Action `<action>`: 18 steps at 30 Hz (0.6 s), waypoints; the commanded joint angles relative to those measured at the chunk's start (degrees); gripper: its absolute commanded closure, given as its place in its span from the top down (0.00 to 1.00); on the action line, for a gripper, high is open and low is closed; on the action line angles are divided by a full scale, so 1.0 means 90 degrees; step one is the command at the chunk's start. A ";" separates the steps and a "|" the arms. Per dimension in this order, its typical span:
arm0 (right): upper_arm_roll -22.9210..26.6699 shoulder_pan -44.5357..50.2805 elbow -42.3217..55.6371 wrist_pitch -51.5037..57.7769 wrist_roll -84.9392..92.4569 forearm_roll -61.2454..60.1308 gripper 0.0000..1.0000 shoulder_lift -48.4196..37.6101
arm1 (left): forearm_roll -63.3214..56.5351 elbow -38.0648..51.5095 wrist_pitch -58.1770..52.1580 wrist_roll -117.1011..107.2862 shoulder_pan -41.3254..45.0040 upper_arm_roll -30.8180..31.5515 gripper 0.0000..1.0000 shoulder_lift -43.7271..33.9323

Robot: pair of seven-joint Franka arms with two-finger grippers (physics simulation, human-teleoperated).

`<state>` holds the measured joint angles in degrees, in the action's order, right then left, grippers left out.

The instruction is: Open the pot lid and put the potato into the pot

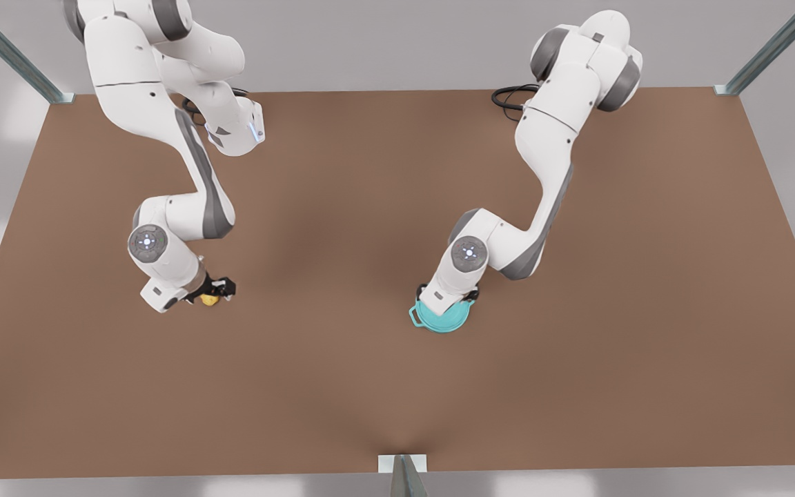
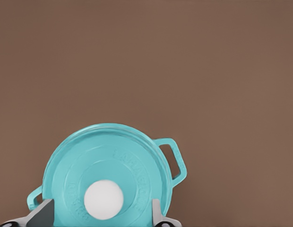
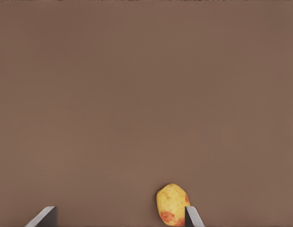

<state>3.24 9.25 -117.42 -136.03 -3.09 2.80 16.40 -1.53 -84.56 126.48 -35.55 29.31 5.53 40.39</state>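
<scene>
Left gripper (image 2: 103, 215) sits over the lid (image 2: 108, 175), which is on the pot (image 1: 442, 319) at lower centre-right of the front view, jaws wide either side of the white knob (image 2: 103, 199); right gripper (image 3: 120, 217), lower left there, is spread wide too, potato (image 3: 172, 204) by one finger.

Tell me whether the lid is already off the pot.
No: the pot lid sits on the pot, the left gripper's open fingers flanking its knob.
</scene>
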 commanded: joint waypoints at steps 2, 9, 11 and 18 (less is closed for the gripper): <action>0.0011 -0.0130 -0.0098 -0.0608 -0.0116 0.0333 1.00 0.0014 | -0.0221 -0.0067 0.0243 -0.0904 0.0064 0.0001 1.00 0.0064; 0.0011 -0.0188 -0.0625 -0.1301 0.0050 0.0372 1.00 0.0043 | -0.0436 -0.0184 0.0390 -0.0923 0.0103 -0.0009 0.90 0.0122; 0.0011 -0.0247 -0.0820 -0.1574 0.0137 0.0372 1.00 0.0073 | -0.0436 -0.0184 0.0390 -0.0952 0.0103 -0.0009 0.76 0.0142; -0.0018 -0.0559 -0.1123 -0.2200 0.0587 0.0382 1.00 0.0453 | -0.0436 0.0001 0.0224 -0.0904 0.0044 -0.0058 0.20 0.0161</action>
<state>3.10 4.24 -127.40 -151.78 -1.93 6.29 20.24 -5.82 -84.84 129.05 -41.29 29.69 5.09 41.87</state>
